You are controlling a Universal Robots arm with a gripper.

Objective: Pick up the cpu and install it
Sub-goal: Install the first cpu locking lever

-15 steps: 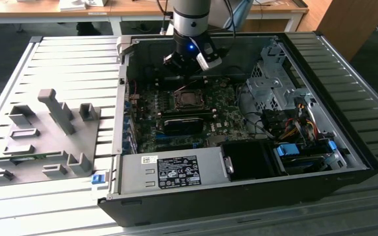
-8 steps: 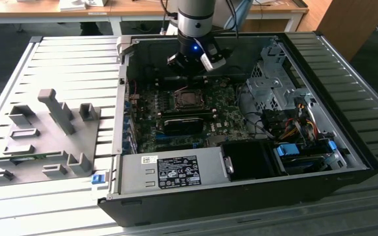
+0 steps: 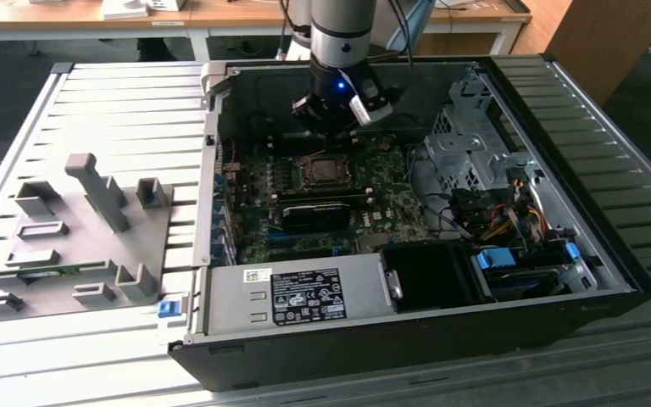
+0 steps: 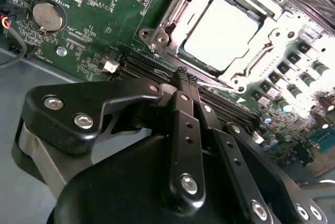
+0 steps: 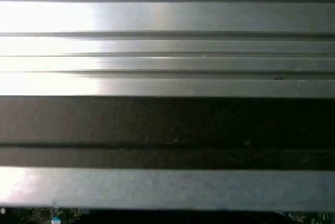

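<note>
- In the exterior view the arm reaches down from the top centre of the frame, and its gripper (image 3: 328, 127) hangs inside the open computer case (image 3: 597, 254), above the upper part of the green motherboard (image 3: 260, 220).
- In the second wrist view the gripper (image 4: 184, 75) takes up the lower half of the frame: black linkage bars with silver screws run up to fingertips (image 4: 180, 73) that meet at a point near the frame's centre.
- The jaws stand closed on each other, with nothing between them.
- The cpu (image 4: 225, 33) lies flat in the socket frame (image 4: 157, 35) in the upper right of the second wrist view, its bright silvery top facing up and the metal frame surrounding it on all sides.
- The fingertips are near the lower edge of that frame but apart from the cpu; black memory slots (image 4: 149, 67) run between them.
- A round coin battery (image 4: 47, 15) sits on the board in the upper left of the second wrist view.
- In the exterior view the socket (image 3: 323, 170) shows as a dark square just below the gripper, centre of the frame.
- A grey tray (image 3: 65, 254) with upright holders lies on the ribbed table (image 3: 111, 102) at the exterior view's left, outside the case; a thin green memory stick (image 3: 48, 272) lies in it near the lower left.
- The first wrist view shows grey ribbed metal bands and a dark band across the middle, with a sliver of green board along the bottom edge.
</note>
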